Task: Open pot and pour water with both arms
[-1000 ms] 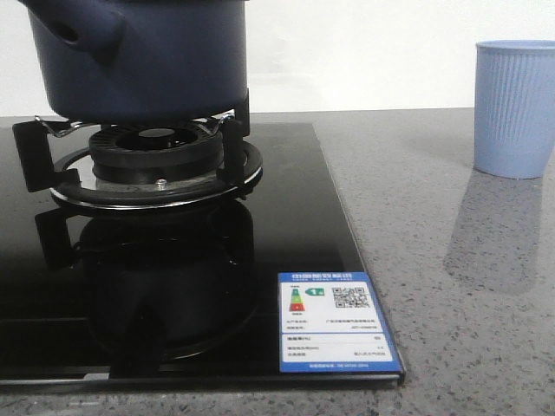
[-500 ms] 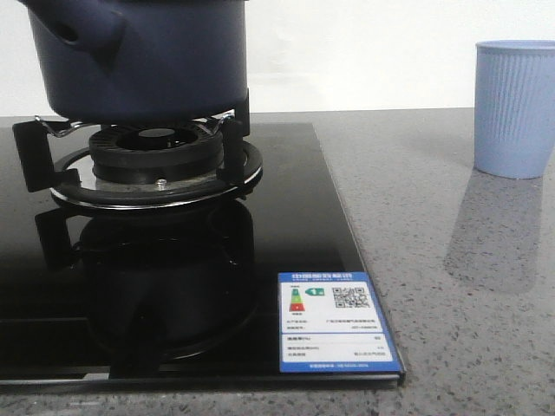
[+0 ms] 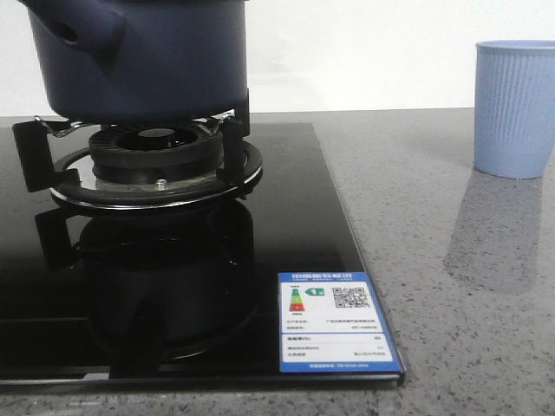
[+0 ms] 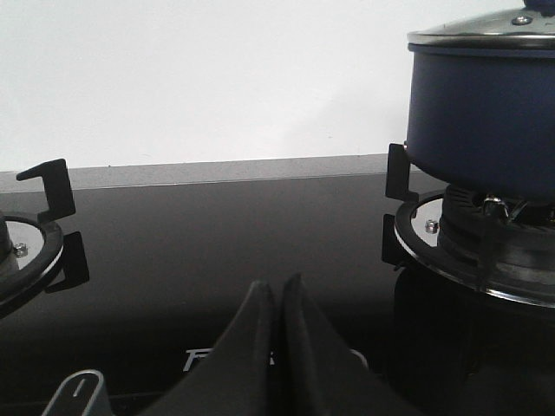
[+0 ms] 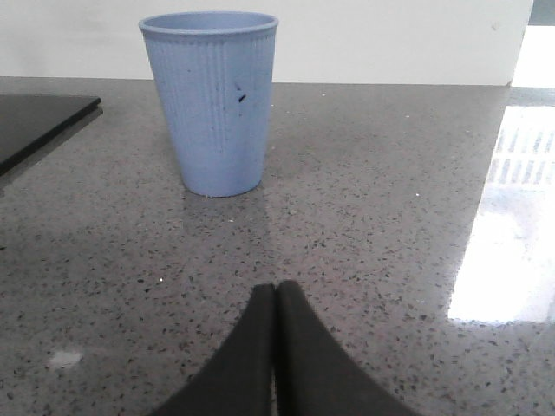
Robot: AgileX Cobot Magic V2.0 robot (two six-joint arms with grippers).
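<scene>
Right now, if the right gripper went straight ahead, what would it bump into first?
Probably the light blue cup. It stands upright on the grey counter, a little to one side of the shut right gripper, so the gripper might only clip it or slip past.

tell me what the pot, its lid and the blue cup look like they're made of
Pot: likely coated or enamelled metal, matte navy, going by its smooth, even, dull sides. Lid: seemingly glass in a polished steel rim, which shines bright and mirror-like. Cup: probably plastic, matte light blue, with fine moulded vertical ribs and a thin rim.
</scene>
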